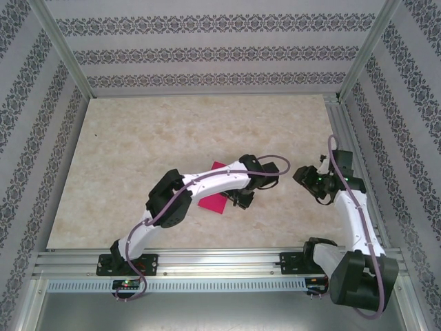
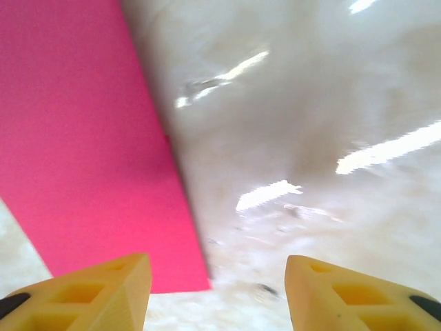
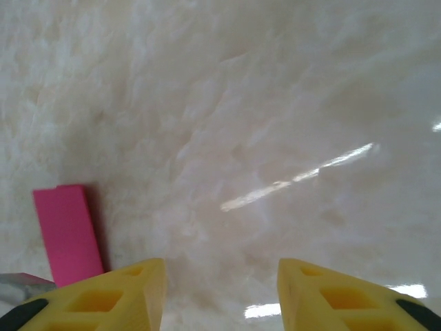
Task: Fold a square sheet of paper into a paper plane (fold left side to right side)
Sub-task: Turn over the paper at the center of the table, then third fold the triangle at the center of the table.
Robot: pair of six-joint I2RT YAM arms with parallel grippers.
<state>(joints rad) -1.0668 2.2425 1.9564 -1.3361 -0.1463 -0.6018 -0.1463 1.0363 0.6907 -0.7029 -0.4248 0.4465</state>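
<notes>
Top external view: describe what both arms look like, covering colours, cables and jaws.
The left arm and the right arm both have smooth white link shells joined by bulky black joint housings, on black bases. A purple cable runs along each arm and loops free near the wrist. In the wrist views the jaws are yellow moulded wedges with square hollow cells and black patches at their outer edges.

Patterned striped walls (image 1: 207, 52) enclose a glossy beige marble tabletop (image 1: 172, 131).
</notes>
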